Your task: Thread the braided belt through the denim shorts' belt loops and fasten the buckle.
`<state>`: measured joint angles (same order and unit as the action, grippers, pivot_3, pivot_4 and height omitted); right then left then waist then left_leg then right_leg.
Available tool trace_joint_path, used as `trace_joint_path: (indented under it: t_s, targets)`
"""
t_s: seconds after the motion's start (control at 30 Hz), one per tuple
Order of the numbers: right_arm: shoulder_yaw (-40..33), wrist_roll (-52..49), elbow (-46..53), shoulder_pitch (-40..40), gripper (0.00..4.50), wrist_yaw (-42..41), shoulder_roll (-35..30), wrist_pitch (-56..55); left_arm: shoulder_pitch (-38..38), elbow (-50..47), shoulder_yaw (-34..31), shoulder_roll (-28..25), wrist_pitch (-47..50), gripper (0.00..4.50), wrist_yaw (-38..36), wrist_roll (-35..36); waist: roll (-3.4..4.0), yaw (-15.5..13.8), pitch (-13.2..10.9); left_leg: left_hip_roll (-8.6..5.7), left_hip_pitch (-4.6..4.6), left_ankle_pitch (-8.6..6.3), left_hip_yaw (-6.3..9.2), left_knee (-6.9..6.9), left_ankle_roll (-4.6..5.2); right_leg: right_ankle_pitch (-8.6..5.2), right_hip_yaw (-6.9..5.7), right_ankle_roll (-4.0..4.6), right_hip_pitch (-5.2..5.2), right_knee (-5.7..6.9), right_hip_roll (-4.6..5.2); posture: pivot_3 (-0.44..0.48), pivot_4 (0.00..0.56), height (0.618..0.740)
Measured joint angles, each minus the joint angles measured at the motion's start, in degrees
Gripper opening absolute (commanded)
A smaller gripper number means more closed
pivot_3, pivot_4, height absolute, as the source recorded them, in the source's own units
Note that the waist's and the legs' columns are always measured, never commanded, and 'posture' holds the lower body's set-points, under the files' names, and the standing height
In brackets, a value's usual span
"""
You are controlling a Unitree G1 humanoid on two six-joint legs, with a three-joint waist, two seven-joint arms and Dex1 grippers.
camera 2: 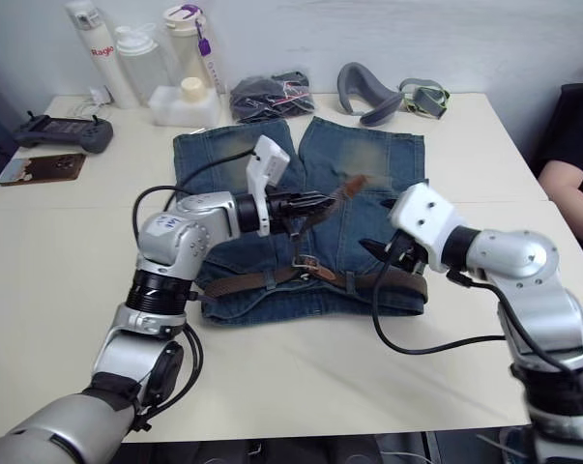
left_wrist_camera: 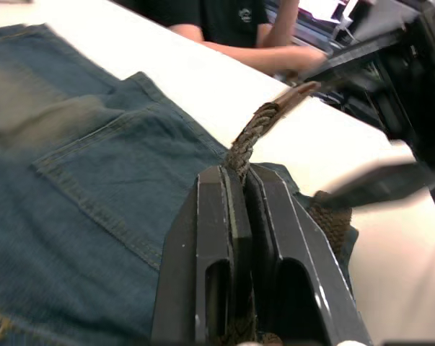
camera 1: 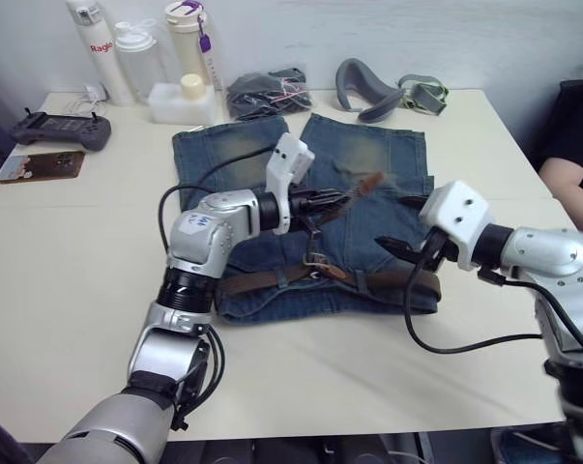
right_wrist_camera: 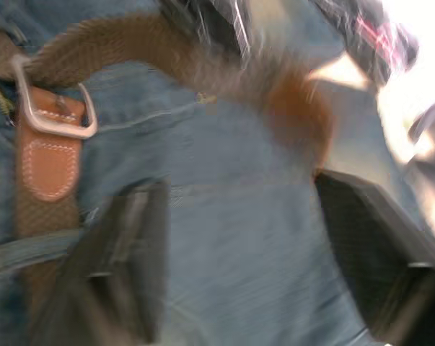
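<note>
Pinching braided belt (left_wrist_camera: 252, 137) tail in left gripper (camera 1: 332, 202), jaws clamped, lifted over denim shorts (camera 1: 223, 155) so I can pull slack past buckle (right_wrist_camera: 55, 97). Right gripper (camera 1: 393, 247) jaws apart, hovering by waistband, nothing held. Right wrist view reveals buckle; head views show it too.

The shorts (camera 1: 301, 222) lie on the table (camera 1: 78, 251); the belt (camera 1: 272, 279) runs along their waistband, below the left gripper (camera 1: 341, 201), which pinches its free end above the cloth; the buckle (camera 2: 306, 263) sits just below that gripper; the right gripper (camera 2: 373, 253), spread wide, hovers right of the buckle; bottles (camera 1: 136, 58) stand far behind the left gripper.
</note>
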<state>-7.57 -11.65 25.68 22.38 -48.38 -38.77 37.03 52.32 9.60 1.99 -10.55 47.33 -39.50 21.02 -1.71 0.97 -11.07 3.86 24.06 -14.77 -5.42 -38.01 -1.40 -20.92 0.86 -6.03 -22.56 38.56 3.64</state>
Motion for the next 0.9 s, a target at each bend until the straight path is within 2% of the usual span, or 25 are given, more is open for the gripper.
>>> trace_joint_path:
  t_s: [0.03, 0.13, 0.23, 0.27, 0.3, 0.47, 0.7, 0.8, 0.9]
  targets:
    - [-2.2, -3.6, 0.5, -0.8, 3.42, 2.2, 4.2, 3.7, -0.5, -0.7, -0.4, -0.1, 0.7, 0.0, 0.3, 0.3, 0.06, 0.1, 0.0, 0.0, -0.03, 0.01, 0.01, 0.02, -0.02, 0.0, -0.01, 0.0, 0.0, 0.04, 0.0, 0.0, 0.15, 0.74]
    - [-3.8, -10.6, 1.2, -1.5, 2.6, 6.2, 11.4, 9.6, -1.4, -2.5, -3.0, 1.5, 4.2, 0.0, 2.6, 3.6, 0.07, 0.3, 0.0, -0.01, 0.0, 0.01, 0.02, 0.01, -0.02, -0.01, -0.02, 0.01, -0.02, 0.06, 0.0, 0.0, 0.15, 0.74]
    - [-1.1, -12.9, 1.1, -1.2, 0.99, 8.2, 14.4, 11.6, -2.0, -4.8, -4.5, 1.0, 5.0, 0.0, 3.0, 5.7, 0.07, 0.6, 0.0, -0.03, -0.01, 0.01, 0.01, 0.03, -0.03, -0.01, -0.01, 0.01, -0.04, 0.05, 0.0, 0.0, 0.15, 0.74]
    - [0.8, -12.8, 0.6, -0.5, 0.66, 8.7, 15.0, 11.8, -2.4, -5.8, -4.8, 0.7, 5.0, 0.0, 3.0, 6.2, 0.07, 0.6, 0.0, -0.02, -0.02, 0.01, 0.0, 0.03, -0.03, -0.01, 0.0, 0.01, -0.04, 0.05, -0.01, 0.0, 0.15, 0.74]
    - [2.8, -12.8, 0.0, 0.5, 0.08, 9.3, 15.8, 11.7, -3.1, -6.9, -5.1, 0.5, 5.0, 0.0, 3.0, 6.8, 0.08, 0.7, 0.0, -0.03, -0.02, 0.02, 0.0, 0.04, -0.03, -0.01, 0.01, 0.01, -0.06, 0.05, -0.01, 0.0, 0.15, 0.74]
    - [9.1, -11.5, -5.6, 3.9, 0.08, 10.3, 17.2, 10.3, -5.8, -8.7, -5.0, 0.3, 5.3, 0.0, 3.9, 7.1, 0.08, 0.6, 0.0, -0.05, 0.0, 0.01, 0.02, 0.03, -0.02, -0.01, -0.01, 0.01, -0.06, 0.02, 0.01, 0.0, 0.15, 0.74]
    - [17.9, -10.4, -10.7, 1.7, 0.08, 8.3, 16.2, 11.5, -7.6, -10.2, -4.1, -0.7, 5.7, 0.0, 6.2, 7.1, 0.11, 0.6, 0.1, -0.06, -0.02, -0.02, 0.04, 0.04, 0.01, -0.01, -0.02, 0.01, -0.02, -0.01, 0.02, 0.0, 0.15, 0.74]
    - [19.1, -9.4, -10.8, 1.3, 0.08, 8.2, 15.7, 9.8, -8.6, -10.9, -5.8, -1.7, 6.3, 0.0, 7.9, 7.1, 0.09, 0.7, 0.2, -0.03, -0.17, -0.04, 0.06, 0.1, -0.04, -0.01, 0.03, 0.03, 0.05, -0.01, -0.04, 0.0, 0.15, 0.74]
    - [19.8, -8.7, -11.1, 0.4, 0.08, 8.2, 15.7, 7.6, -12.8, -12.8, -11.0, -4.4, 8.3, 0.0, 10.3, 8.7, 0.03, 0.8, 0.3, -0.07, -0.72, -0.09, -0.07, 0.43, -0.1, -0.02, 0.3, 0.04, 0.35, -0.13, -0.05, 0.0, 0.15, 0.74]
